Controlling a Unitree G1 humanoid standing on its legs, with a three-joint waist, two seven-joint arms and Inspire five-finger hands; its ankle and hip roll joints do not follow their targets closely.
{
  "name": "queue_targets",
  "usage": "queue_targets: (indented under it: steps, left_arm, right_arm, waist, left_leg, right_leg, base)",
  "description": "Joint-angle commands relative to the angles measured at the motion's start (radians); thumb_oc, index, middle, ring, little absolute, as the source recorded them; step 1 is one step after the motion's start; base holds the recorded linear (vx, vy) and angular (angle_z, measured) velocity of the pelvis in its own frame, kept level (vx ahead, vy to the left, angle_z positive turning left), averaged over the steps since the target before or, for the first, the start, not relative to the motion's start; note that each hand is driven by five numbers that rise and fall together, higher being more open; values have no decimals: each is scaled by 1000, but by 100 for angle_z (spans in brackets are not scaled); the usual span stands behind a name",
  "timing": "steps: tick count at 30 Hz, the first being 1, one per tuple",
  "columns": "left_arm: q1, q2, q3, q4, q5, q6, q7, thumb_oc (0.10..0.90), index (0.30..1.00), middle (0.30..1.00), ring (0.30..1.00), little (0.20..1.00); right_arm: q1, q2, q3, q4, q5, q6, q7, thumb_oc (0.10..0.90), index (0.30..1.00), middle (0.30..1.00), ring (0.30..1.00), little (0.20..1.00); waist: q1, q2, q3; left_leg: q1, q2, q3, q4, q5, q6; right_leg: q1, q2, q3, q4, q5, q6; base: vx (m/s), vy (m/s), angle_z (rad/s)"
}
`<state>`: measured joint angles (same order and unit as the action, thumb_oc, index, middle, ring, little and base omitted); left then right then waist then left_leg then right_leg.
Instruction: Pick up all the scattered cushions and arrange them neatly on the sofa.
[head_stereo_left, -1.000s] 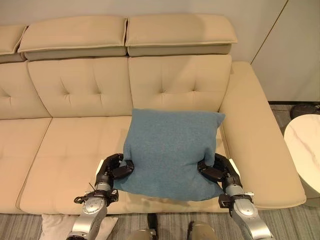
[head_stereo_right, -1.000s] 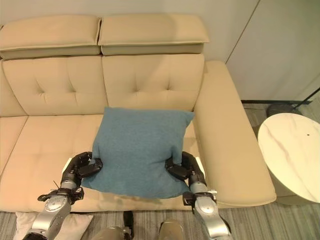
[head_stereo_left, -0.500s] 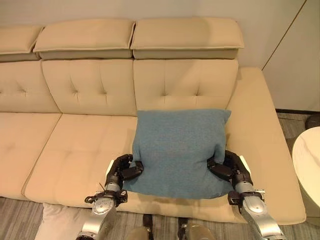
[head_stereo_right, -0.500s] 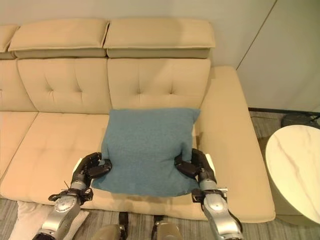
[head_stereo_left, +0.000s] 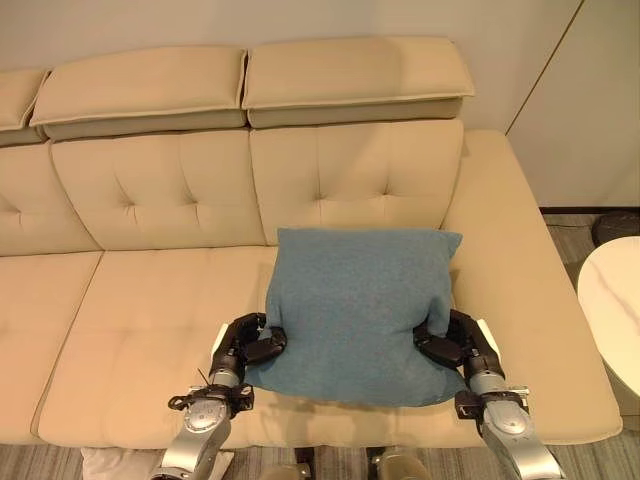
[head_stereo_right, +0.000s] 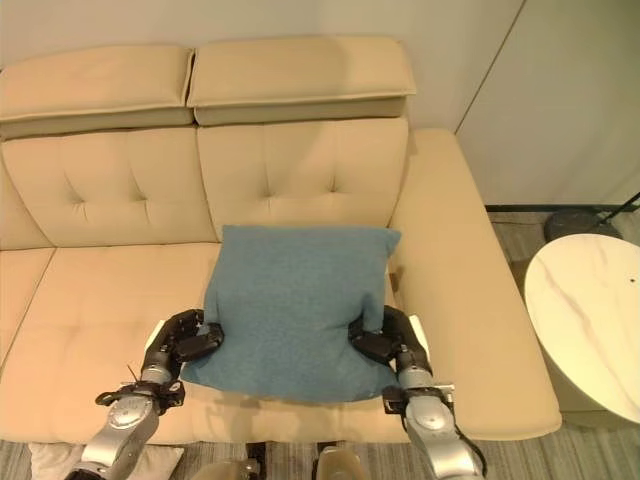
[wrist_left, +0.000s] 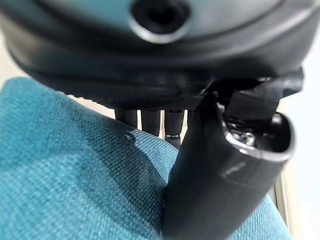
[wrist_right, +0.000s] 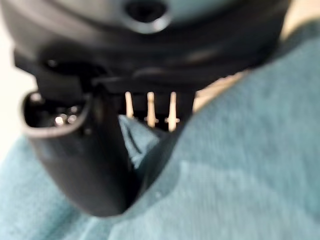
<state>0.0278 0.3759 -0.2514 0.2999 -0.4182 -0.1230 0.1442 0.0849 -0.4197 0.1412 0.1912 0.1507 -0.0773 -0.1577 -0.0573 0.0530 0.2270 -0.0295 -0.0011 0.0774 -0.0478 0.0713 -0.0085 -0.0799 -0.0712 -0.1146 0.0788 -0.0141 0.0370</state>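
A blue cushion (head_stereo_left: 358, 310) is held tilted over the right seat of the beige sofa (head_stereo_left: 150, 300), its top edge near the backrest. My left hand (head_stereo_left: 243, 347) is shut on the cushion's lower left side and my right hand (head_stereo_left: 456, 345) is shut on its lower right side. In the left wrist view the thumb (wrist_left: 220, 180) presses into the blue cloth (wrist_left: 65, 175). The right wrist view has the thumb (wrist_right: 80, 155) pinching the blue cloth (wrist_right: 230, 165) in the same way.
A pale cushion (head_stereo_right: 50, 460) lies on the striped floor at the sofa's front left. A round white marble table (head_stereo_right: 590, 320) stands to the right of the sofa's wide armrest (head_stereo_right: 470, 300). The left seats are bare.
The camera view has shifted between frames. Both hands keep their hold, and the cushion has come a little further in over the seat, toward the backrest.
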Motion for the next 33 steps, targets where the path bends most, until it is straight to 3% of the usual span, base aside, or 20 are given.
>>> queue_targets:
  steps: [1, 4, 13, 15, 16, 17, 23, 30, 33]
  left_arm:
    - [-145, -11, -58, -157, 75, -130, 4, 400, 300, 300, 300, 300]
    - [-200, -12, -67, -131, 91, -141, 36, 400, 300, 300, 300, 300]
    - [-473, -20, -115, -53, 145, -197, 213, 400, 300, 300, 300, 300]
    - [-621, -2, -146, 7, 151, -209, 263, 400, 300, 300, 300, 300]
    - [-623, -2, -146, 9, 151, -209, 263, 400, 300, 300, 300, 300]
    - [-736, 8, -171, 53, 161, -216, 304, 400, 300, 300, 300, 300]
    - [-1015, 42, -208, 164, 192, -236, 416, 400, 300, 300, 300, 300]
    - [-1095, 35, -186, 114, 250, -257, 534, 400, 300, 300, 300, 300]
    - [-1148, 34, -203, 163, 261, -241, 550, 400, 300, 300, 300, 300]
  right_arm:
    - [-234, 22, 63, -77, -112, -144, -58, 400, 300, 300, 300, 300]
    - [-291, 19, 82, -59, -140, -151, -92, 400, 300, 300, 300, 300]
    - [-587, 5, 173, 8, -283, -150, -272, 400, 300, 300, 300, 300]
    - [-711, -14, 198, 69, -322, -138, -346, 400, 300, 300, 300, 300]
    - [-713, -14, 198, 71, -322, -139, -347, 400, 300, 300, 300, 300]
    - [-809, -26, 219, 120, -345, -132, -393, 400, 300, 300, 300, 300]
    - [-1079, -71, 288, 275, -398, -110, -522, 400, 300, 300, 300, 300]
    - [-1161, -98, 281, 263, -482, -81, -632, 400, 300, 300, 300, 300]
    - [-1219, -95, 306, 317, -467, -69, -652, 400, 300, 300, 300, 300]
  waist:
    - [23, -61, -100]
    - [24, -64, -90]
    - [31, -71, -37]
    - [31, -71, -30]
    - [31, -71, -30]
    - [31, -72, -22]
    - [35, -62, -9]
    - [33, -48, -3]
    - [35, -42, 1]
  left_leg:
    - [-82, -15, 0, 89, -131, 19]
    - [-110, -16, 1, 89, -127, 19]
    - [-326, -22, -1, 142, -104, 20]
    - [-379, -20, -6, 149, -88, 17]
    - [-381, -20, -6, 149, -88, 17]
    - [-413, -18, -12, 150, -75, 14]
    - [-479, -15, -29, 132, -41, 4]
    - [-495, -15, -49, 87, -15, -3]
    - [-491, -14, -54, 69, -7, -5]
  right_leg:
    - [20, -26, 52, -21, -56, 56]
    - [-11, -26, 54, -22, -46, 57]
    - [-239, -29, 69, 18, -2, 51]
    - [-297, -28, 72, 26, 11, 51]
    - [-298, -28, 72, 27, 11, 51]
    - [-334, -27, 70, 30, 17, 52]
    - [-416, -24, 65, 38, 28, 54]
    - [-451, -18, 65, 48, 14, 51]
    - [-462, -17, 65, 55, 10, 51]
  base:
    - [-62, 10, -6]
    - [-60, 2, -6]
    - [-108, -7, -1]
    - [-59, -8, -3]
    - [-64, -28, -2]
    - [-47, -33, -1]
    - [-22, -12, 1]
    - [17, -16, 3]
    - [5, -5, 2]
